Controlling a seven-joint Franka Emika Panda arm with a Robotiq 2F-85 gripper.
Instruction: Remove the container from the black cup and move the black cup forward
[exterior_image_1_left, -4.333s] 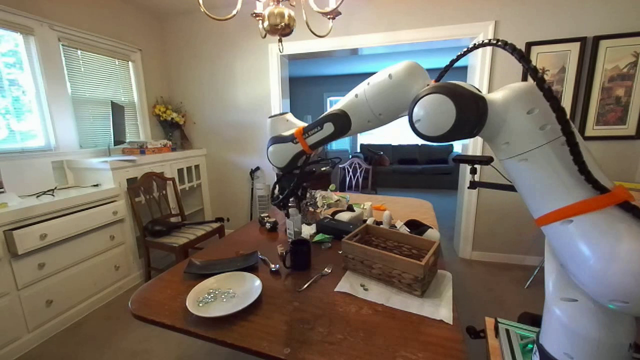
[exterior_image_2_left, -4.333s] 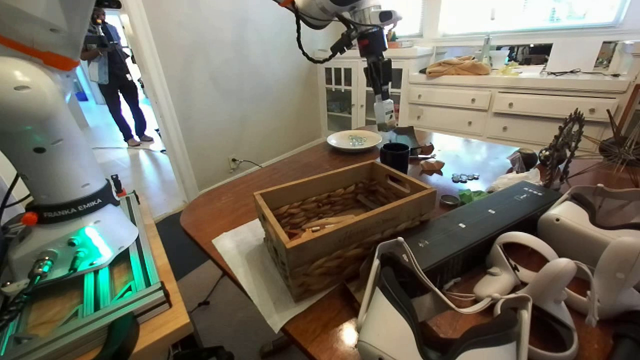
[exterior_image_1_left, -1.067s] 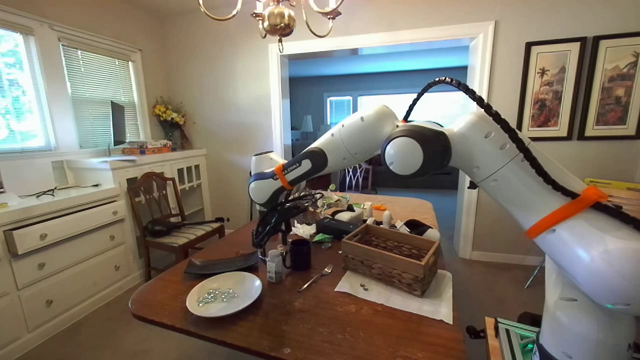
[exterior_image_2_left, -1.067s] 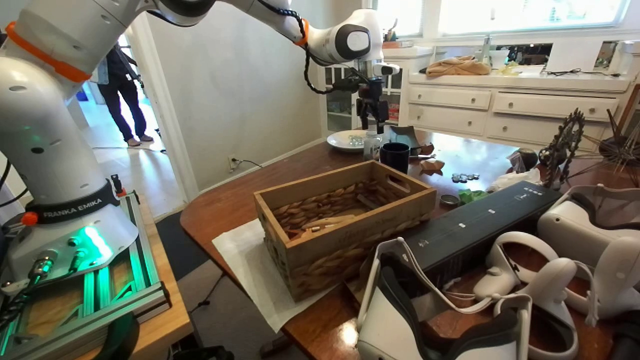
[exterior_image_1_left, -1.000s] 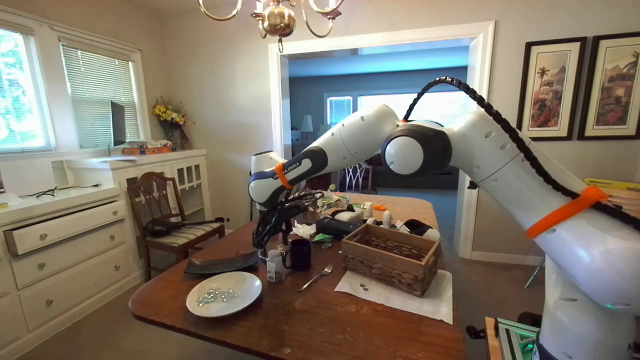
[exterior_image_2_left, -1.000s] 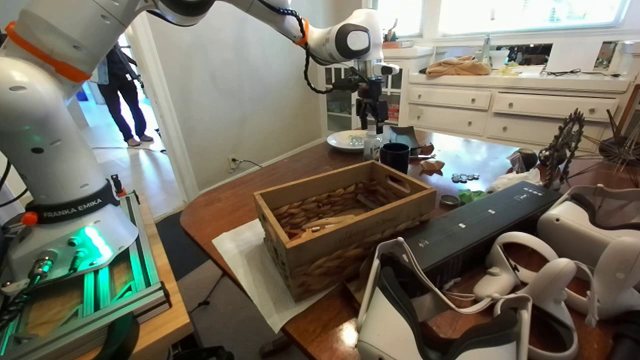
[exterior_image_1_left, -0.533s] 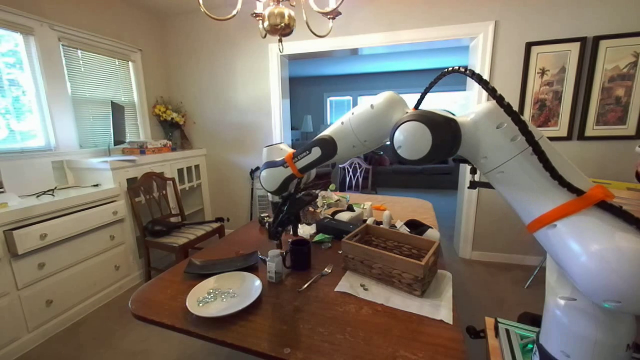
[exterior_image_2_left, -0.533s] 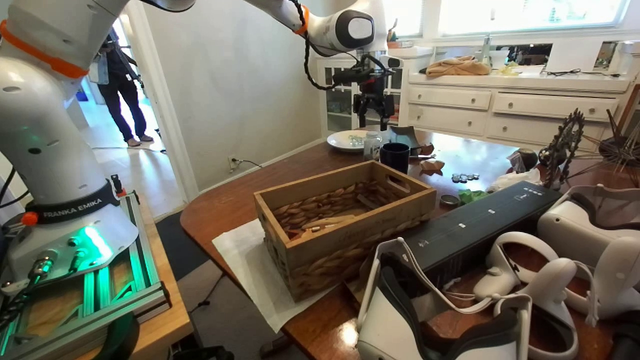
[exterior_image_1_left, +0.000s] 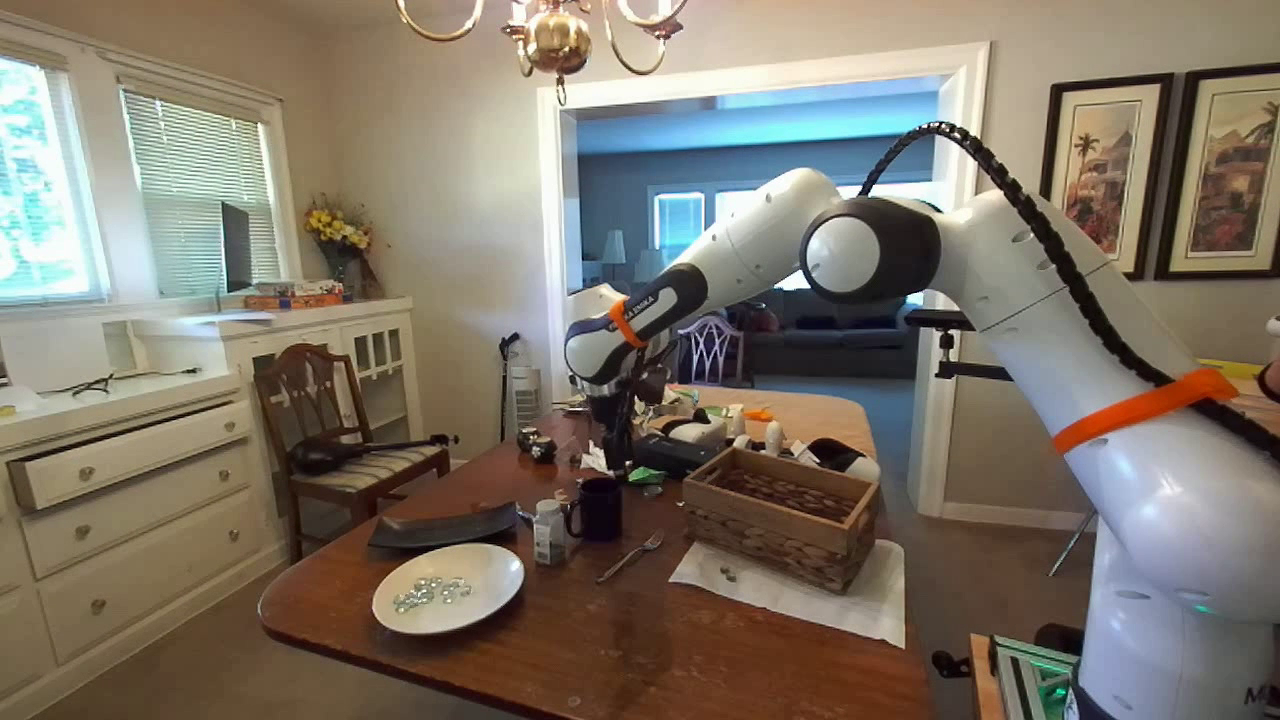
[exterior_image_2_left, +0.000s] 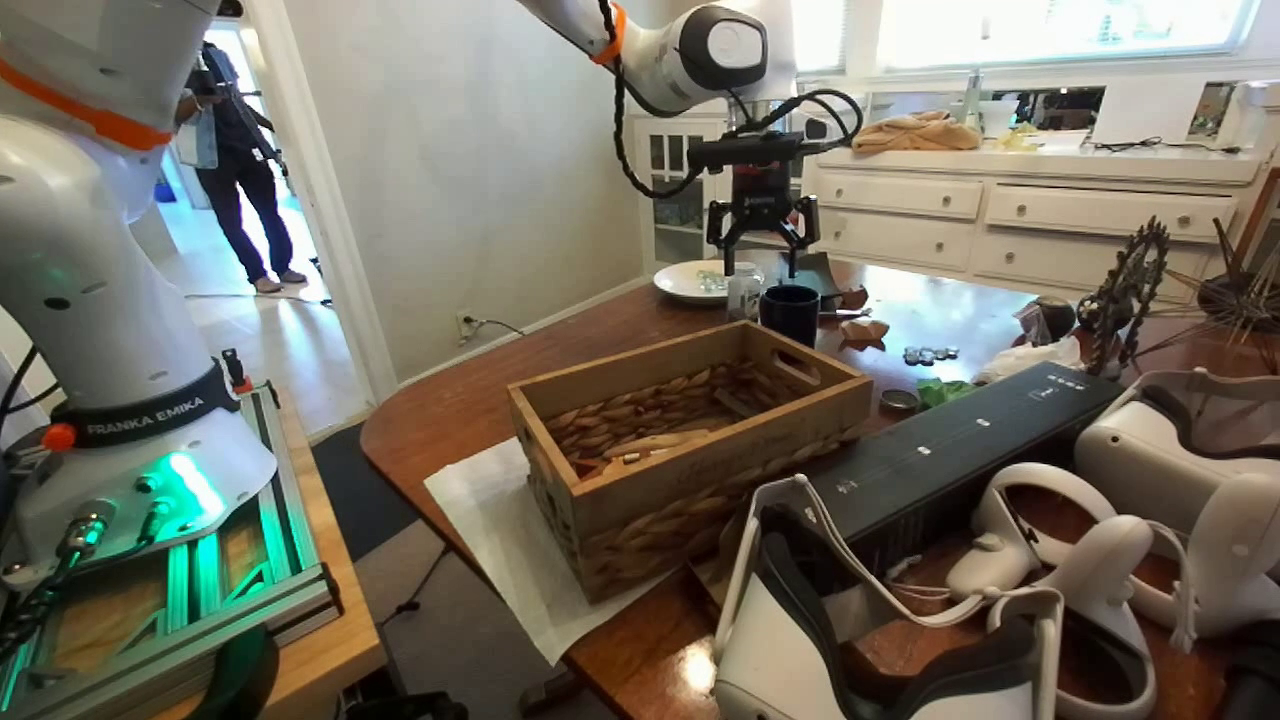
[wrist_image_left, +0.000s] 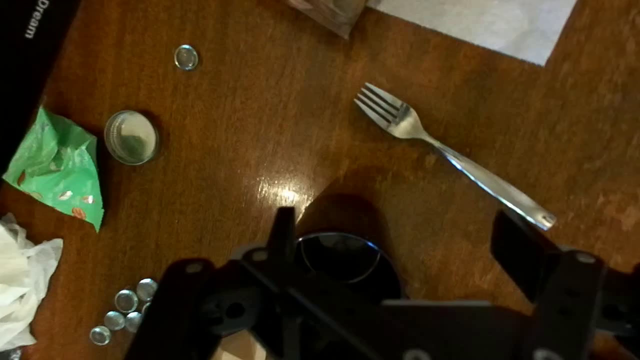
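The black cup (exterior_image_1_left: 600, 512) (exterior_image_2_left: 790, 320) stands upright on the table. In the wrist view the cup (wrist_image_left: 345, 252) opens toward the camera, its inside dark with nothing seen in it. Close beside it the container (exterior_image_1_left: 549, 533) (exterior_image_2_left: 743, 295), a small clear bottle with a white label, rests upright on the wood. My gripper (exterior_image_2_left: 762, 270) (wrist_image_left: 395, 217) hangs above, pointing down, fingers wide apart and holding nothing. In the wrist view one finger (wrist_image_left: 282, 230) overlaps the cup's edge and the other is well off to its right; contact cannot be told.
A fork (wrist_image_left: 480, 175) lies near the cup. A white plate (exterior_image_1_left: 490, 590) with glass beads and a black tray (exterior_image_1_left: 445, 530) are on the bottle's side. The wicker basket (exterior_image_2_left: 720, 480), a long black box (exterior_image_2_left: 960, 440) and white headsets (exterior_image_2_left: 770, 650) crowd another part of the table.
Several seconds ago my gripper held the container in the air; about a second ago the container stood on the table below it. Since then my empty gripper has moved toward the cup and turned.
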